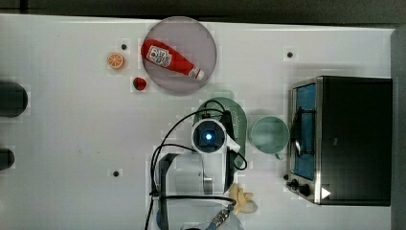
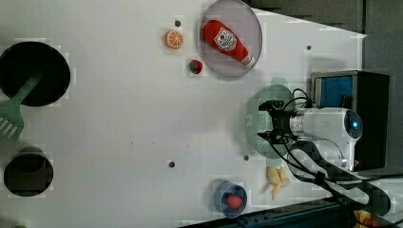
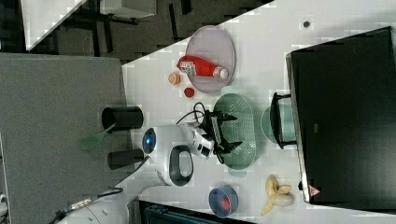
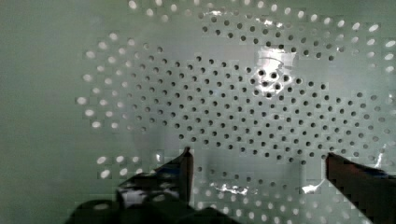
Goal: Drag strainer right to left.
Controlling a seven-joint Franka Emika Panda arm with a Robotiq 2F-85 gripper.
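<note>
The strainer is a pale mint-green oblong colander with many small holes, lying on the white table between the grey plate and the banana. My gripper points down into its bowl, open, with the two black fingers spread wide and nothing between them. In the wrist view the strainer's holed floor lies close beneath the gripper, one fingertip on each side. In the top view the arm covers most of the strainer. The left view shows the gripper over the strainer.
A round mint-green cup stands beside the strainer, and a black toaster oven stands beyond it. The grey plate carries a ketchup bottle. A banana, a blue bowl, an orange slice and a strawberry lie around.
</note>
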